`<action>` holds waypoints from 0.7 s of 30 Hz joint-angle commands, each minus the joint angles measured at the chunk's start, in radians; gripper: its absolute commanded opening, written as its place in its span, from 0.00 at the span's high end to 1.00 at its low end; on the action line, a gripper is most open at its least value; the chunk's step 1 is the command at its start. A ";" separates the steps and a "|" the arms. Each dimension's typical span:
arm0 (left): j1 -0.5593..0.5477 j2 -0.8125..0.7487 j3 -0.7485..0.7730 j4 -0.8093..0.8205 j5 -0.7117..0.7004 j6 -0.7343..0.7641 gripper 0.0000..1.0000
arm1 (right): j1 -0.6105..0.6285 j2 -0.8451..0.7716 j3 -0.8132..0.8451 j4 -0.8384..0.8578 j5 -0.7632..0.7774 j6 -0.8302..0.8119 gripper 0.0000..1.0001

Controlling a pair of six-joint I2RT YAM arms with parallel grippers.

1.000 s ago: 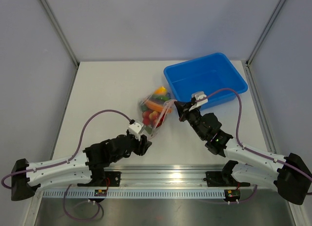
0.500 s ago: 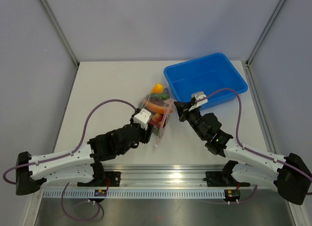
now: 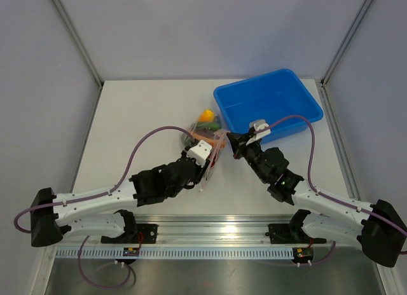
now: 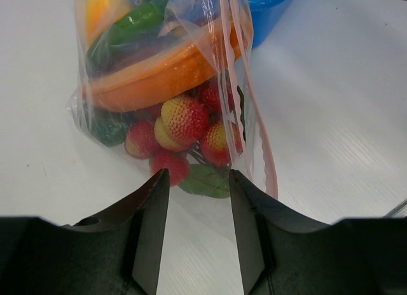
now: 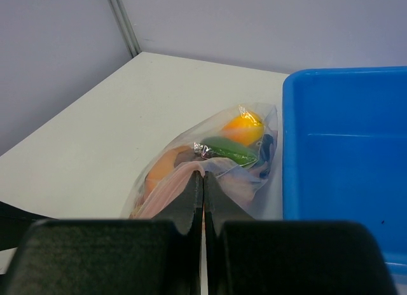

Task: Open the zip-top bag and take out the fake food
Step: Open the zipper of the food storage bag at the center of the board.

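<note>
The clear zip-top bag [image 3: 205, 137] lies mid-table, left of the blue bin, with its pinkish zip strip [image 4: 254, 126] along its right edge. It holds the fake food [image 4: 184, 126]: red berries, a green leaf, an orange-brown wedge, a green piece and a yellow fruit [image 5: 243, 130]. My right gripper [image 5: 203, 175] is shut on the bag's zip edge [image 5: 166, 192]; it shows in the top view [image 3: 230, 140]. My left gripper [image 4: 196, 175] is open, its tips at the bag's near end, the berries just beyond them. It shows in the top view [image 3: 202, 160].
A blue rectangular bin [image 3: 268, 105] stands at the back right, touching the bag's far corner; it looks empty. Grey walls enclose the white table [image 3: 127, 117]. A metal rail [image 3: 210, 234] runs along the near edge.
My left gripper has moved forward and to the right, from below the bag's near end up to it. The right gripper has stayed shut on the zip edge.
</note>
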 commanded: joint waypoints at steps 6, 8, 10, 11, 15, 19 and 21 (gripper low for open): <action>-0.005 0.026 0.053 0.094 0.010 0.029 0.57 | -0.005 -0.005 0.041 0.086 -0.012 0.009 1.00; -0.005 0.025 0.046 0.112 0.033 0.031 0.56 | -0.005 -0.005 0.041 0.084 -0.013 0.009 1.00; -0.005 0.025 0.040 0.128 0.039 0.029 0.56 | -0.005 -0.005 0.041 0.084 -0.016 0.009 1.00; -0.005 0.028 0.038 0.129 0.038 0.029 0.56 | -0.005 -0.005 0.041 0.084 -0.016 0.011 1.00; -0.005 0.054 0.046 0.132 0.031 0.032 0.56 | -0.005 -0.006 0.041 0.084 -0.018 0.011 1.00; -0.005 0.083 0.063 0.132 0.033 0.028 0.56 | -0.005 -0.005 0.041 0.084 -0.016 0.009 1.00; -0.005 0.106 0.073 0.137 0.036 0.028 0.55 | -0.005 -0.005 0.041 0.084 -0.019 0.011 1.00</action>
